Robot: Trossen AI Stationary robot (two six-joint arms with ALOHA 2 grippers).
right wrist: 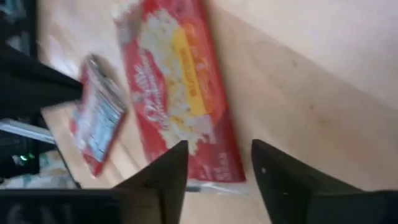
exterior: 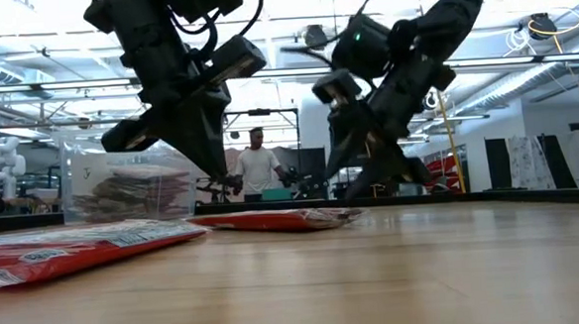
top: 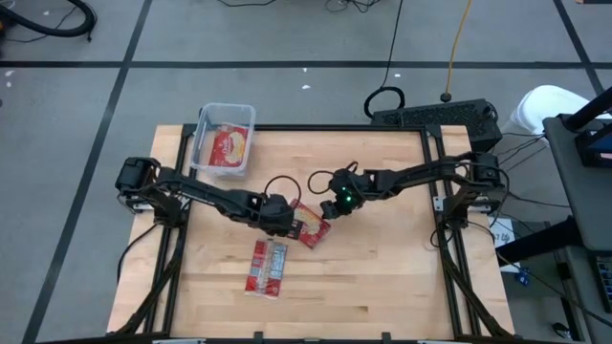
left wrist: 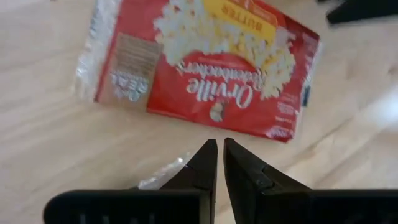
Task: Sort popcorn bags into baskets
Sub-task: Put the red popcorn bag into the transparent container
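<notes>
My left gripper (top: 283, 218) hovers near the middle of the wooden table (top: 382, 277), jaws together on nothing, its tips just above the near edge of a red popcorn bag (top: 311, 225) lying flat, popcorn picture up. My right gripper (top: 335, 204) hangs at the bag's one o'clock, jaws apart and empty. A second bag (top: 268, 266) lies at seven o'clock of the first. The clear basket (top: 206, 134) at the table's eleven o'clock corner holds another red bag (top: 228, 148).
</notes>
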